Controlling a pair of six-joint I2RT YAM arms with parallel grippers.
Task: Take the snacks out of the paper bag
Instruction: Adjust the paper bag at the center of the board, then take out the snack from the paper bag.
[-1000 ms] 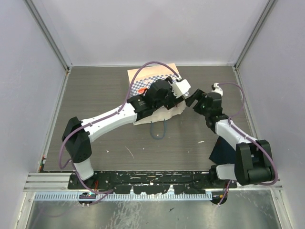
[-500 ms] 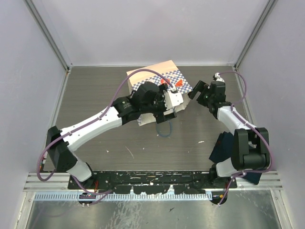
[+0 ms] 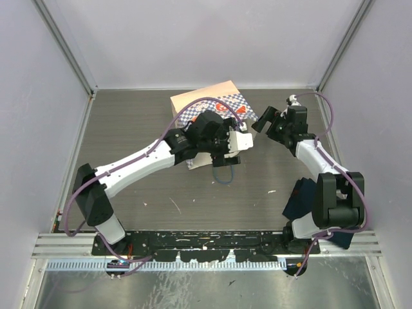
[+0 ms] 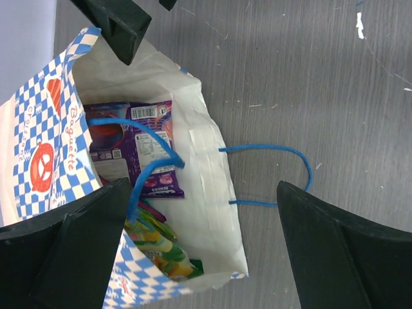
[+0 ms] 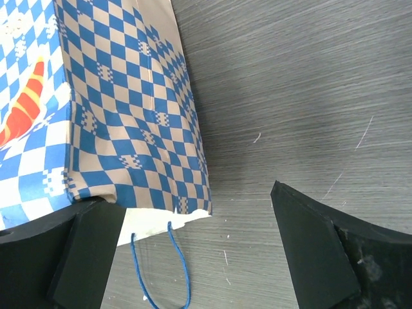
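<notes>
Plainly, barcode (image 4: 145,112) on purple snack (image 4: 147,153)

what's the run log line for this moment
phase: pre-grasp | left jaws: open over paper bag mouth | right jaws: open beside bag | snacks: in bag, none visibly out

We look into a robot test cell, the sort found in a lab: plain pale panels (image 3: 193,38) in aluminium framing (image 3: 66,45) close in beyond and beside the left gripper (image 4: 203,193), a scuffed grey table (image 3: 148,116) lies under it, and a metal rail (image 3: 64,243) nearer us carries both arm bases (image 3: 111,226).
</notes>
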